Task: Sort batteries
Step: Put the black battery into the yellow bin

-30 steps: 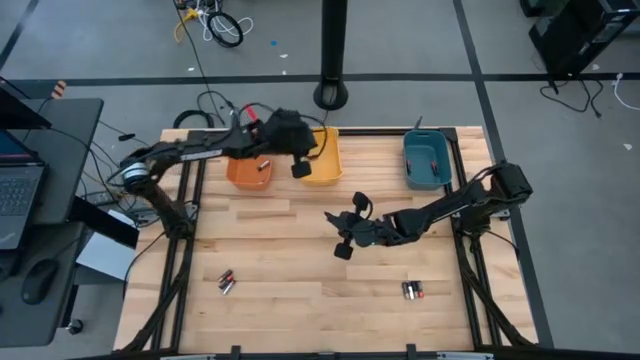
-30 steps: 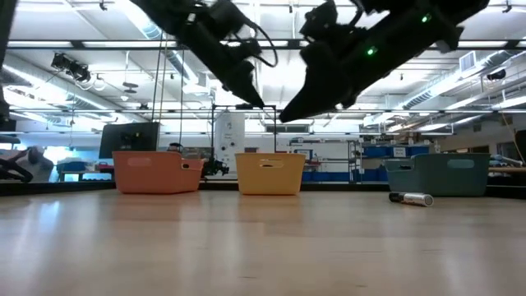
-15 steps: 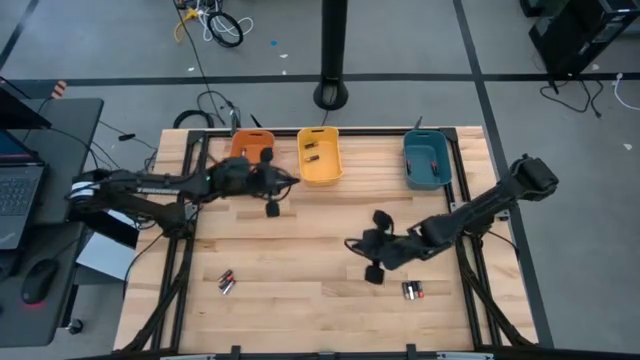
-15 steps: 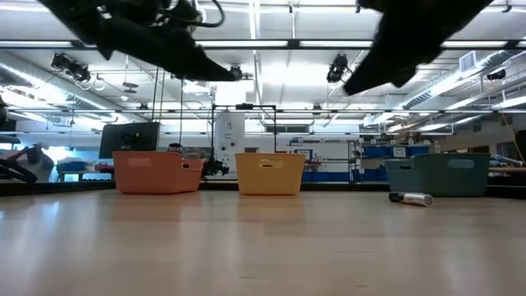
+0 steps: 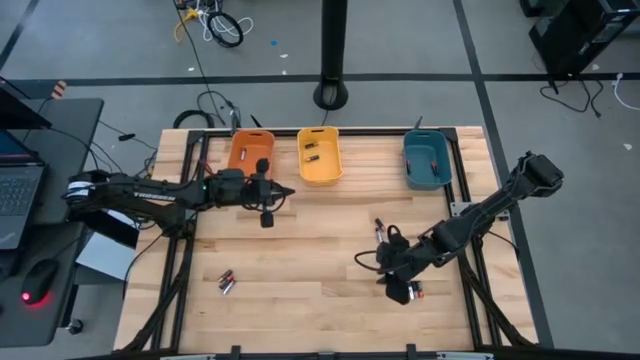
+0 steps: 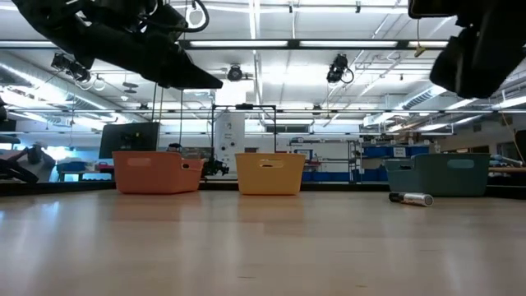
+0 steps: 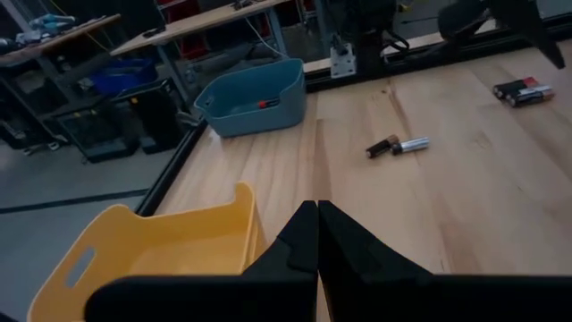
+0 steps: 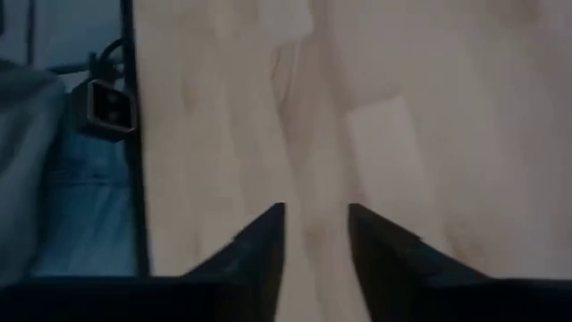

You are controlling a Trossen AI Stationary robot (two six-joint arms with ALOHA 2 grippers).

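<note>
Three small groups of batteries lie on the wooden table: a pair near the near-left corner (image 5: 227, 282), a pair right of centre (image 5: 379, 230) and a pair near the near edge (image 5: 414, 291). My right gripper (image 5: 398, 288) hovers just left of that last pair, open, with only bare wood between its fingers (image 8: 315, 237). My left gripper (image 5: 266, 212) hangs in front of the orange bin (image 5: 250, 156), shut and empty (image 7: 317, 224). The yellow bin (image 5: 320, 156) holds two batteries.
The teal bin (image 5: 428, 160) stands at the far right with a battery inside (image 7: 263, 103). The three bins line the far edge. A black post base (image 5: 331, 96) stands behind the table. Open wood lies across the table's middle.
My left gripper has drawn back from over the orange and yellow bins toward the near-left, stopping in front of the orange bin. My right gripper has travelled from the table's centre toward the near-right, down to the battery pair near the near edge.
</note>
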